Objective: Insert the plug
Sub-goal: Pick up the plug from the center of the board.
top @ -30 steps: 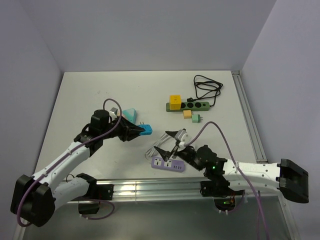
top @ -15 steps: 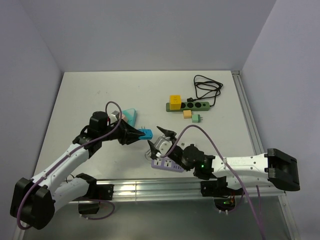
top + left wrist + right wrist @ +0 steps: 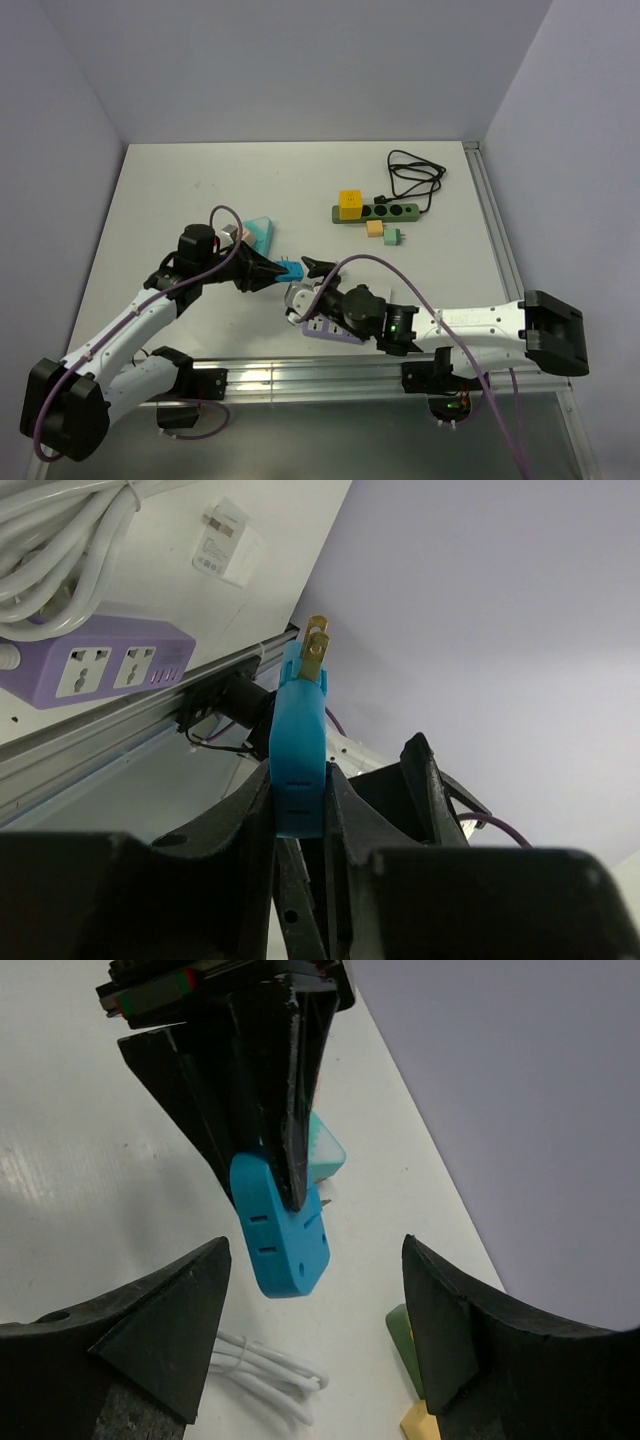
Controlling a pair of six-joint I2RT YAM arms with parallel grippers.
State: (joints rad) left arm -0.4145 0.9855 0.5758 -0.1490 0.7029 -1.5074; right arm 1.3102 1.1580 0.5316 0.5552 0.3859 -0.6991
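Left gripper (image 3: 270, 268) is clamping the blue plug (image 3: 291, 268) mid-frame in the top view, right gripper (image 3: 315, 1252) is gaping wide beside it; an off-centre handover grab is risking a twisted or dropped plug above the purple strip (image 3: 331, 329).

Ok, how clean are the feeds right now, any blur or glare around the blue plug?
Left wrist: blue plug sharp, lower frame very dark. Right wrist: plug sharp, faint glare on the table at left. Top external: even light, no blur.
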